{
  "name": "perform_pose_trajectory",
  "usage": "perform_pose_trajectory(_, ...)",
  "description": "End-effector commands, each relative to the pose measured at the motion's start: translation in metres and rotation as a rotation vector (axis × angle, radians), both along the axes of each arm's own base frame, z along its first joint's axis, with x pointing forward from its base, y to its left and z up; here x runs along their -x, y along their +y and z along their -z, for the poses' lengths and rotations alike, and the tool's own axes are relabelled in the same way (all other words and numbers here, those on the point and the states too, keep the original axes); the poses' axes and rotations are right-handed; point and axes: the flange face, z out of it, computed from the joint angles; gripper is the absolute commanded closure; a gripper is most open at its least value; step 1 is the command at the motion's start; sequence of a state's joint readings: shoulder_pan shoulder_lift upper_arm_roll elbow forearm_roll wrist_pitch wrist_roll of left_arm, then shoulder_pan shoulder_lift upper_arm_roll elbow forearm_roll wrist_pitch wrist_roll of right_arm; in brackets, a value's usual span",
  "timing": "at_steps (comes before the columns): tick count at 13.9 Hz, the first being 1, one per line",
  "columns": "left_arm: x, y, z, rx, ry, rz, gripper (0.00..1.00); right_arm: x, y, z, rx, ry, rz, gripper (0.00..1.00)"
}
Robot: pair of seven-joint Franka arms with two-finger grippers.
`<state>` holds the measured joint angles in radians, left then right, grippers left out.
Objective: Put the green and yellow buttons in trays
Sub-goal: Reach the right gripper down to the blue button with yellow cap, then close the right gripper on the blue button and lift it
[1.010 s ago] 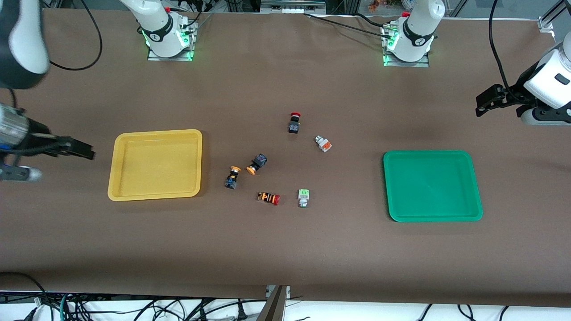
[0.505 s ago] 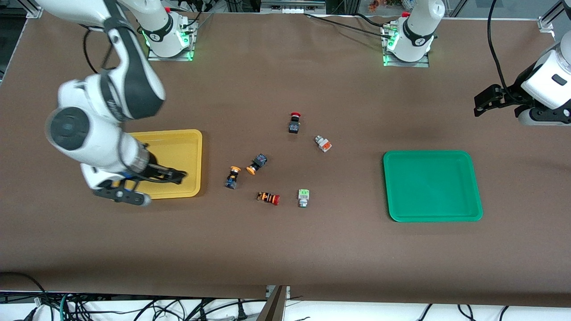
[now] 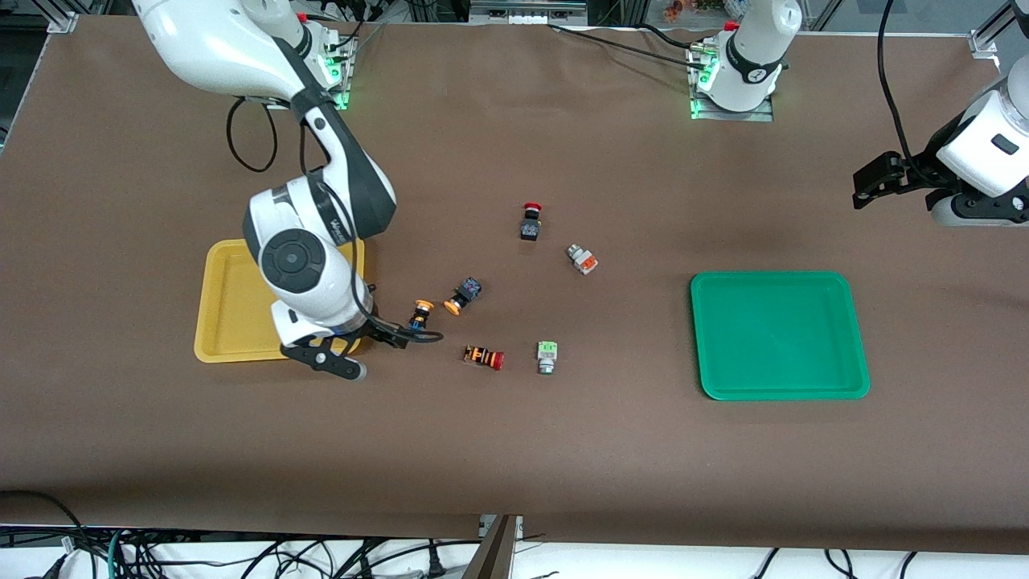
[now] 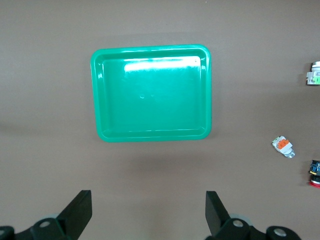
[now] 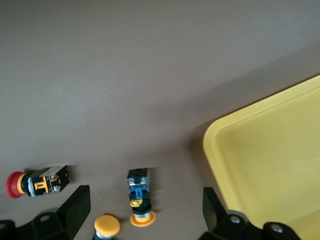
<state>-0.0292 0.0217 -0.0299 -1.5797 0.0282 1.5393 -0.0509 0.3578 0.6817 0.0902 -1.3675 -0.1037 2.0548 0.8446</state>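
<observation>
Yellow-capped switches: two, black bodies, lying mid-table. One (image 3: 419, 316) sits just beside the yellow tray (image 3: 229, 322), toward the green tray's side of it; the other (image 3: 462, 295) is near it, slightly farther from the front camera. Silver switch with green block (image 3: 547, 356) lies nearer the camera, about midway between the trays. Silver switch with orange block (image 3: 582, 259) lies farther from the camera, toward the green tray (image 3: 778, 334). None of the four is in a tray.

Striped switch with red cap (image 3: 484, 357) lies between the first yellow-cap and the green-block one, close to the camera side of the group. Black switch with red cap (image 3: 530, 222) is the farthest of the group from the camera.

Right gripper (image 3: 402, 336) is coming down, still well above the table, at the yellow tray's corner, next to the first yellow-cap switch. Fingers spread wide, nothing between them; right wrist view shows that switch (image 5: 138, 196) in the gap ahead, untouched.

Left gripper (image 3: 872, 181) waits at the left arm's end of the table, well apart from the switches, up above the table. Jaws wide open, empty; left wrist view looks down on the green tray (image 4: 151, 93).

Brown table (image 3: 514, 450); both trays hold nothing.
</observation>
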Motion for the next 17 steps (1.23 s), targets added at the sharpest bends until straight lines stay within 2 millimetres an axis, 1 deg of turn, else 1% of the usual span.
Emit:
perform_pose_trajectory(1, 0.003, 0.0, -0.001, 0.001, 0.008, 0.022, 0.0, 0.01, 0.005, 0.03, -0.004, -0.033, 0.062, 0.01)
perform_pose_trajectory(5, 0.003, 0.0, 0.0, 0.001, 0.011, 0.024, 0.0, 0.024, 0.007, 0.068, -0.055, -0.08, 0.078, 0.01)
perform_pose_trajectory(7, 0.005, 0.0, 0.001, 0.001, 0.024, 0.022, 0.0, 0.034, 0.016, 0.088, -0.074, -0.099, 0.059, 0.01)
perform_pose_trajectory(9, 0.005, 0.0, 0.001, 0.0, 0.028, 0.022, 0.0, 0.043, 0.023, 0.099, -0.077, -0.099, 0.043, 0.01)
perform_pose_trajectory(11, 0.006, 0.001, 0.002, 0.002, 0.034, 0.023, 0.0, 0.044, 0.024, 0.107, -0.072, -0.091, 0.039, 0.02)
perform_pose_trajectory(12, 0.007, 0.002, 0.003, 0.002, 0.043, 0.021, 0.0, 0.045, 0.025, 0.108, -0.076, -0.097, 0.035, 0.03)
perform_pose_trajectory(13, 0.007, 0.002, 0.003, 0.001, 0.049, 0.021, 0.0, 0.049, 0.028, 0.115, -0.079, -0.099, 0.027, 0.07)
perform_pose_trajectory(16, 0.007, 0.002, 0.003, 0.0, 0.048, 0.021, 0.0, 0.054, 0.026, 0.129, -0.081, -0.106, 0.008, 0.17)
perform_pose_trajectory(17, 0.007, 0.001, 0.003, 0.0, 0.048, 0.024, 0.0, 0.053, 0.025, 0.134, -0.083, -0.112, 0.007, 0.18)
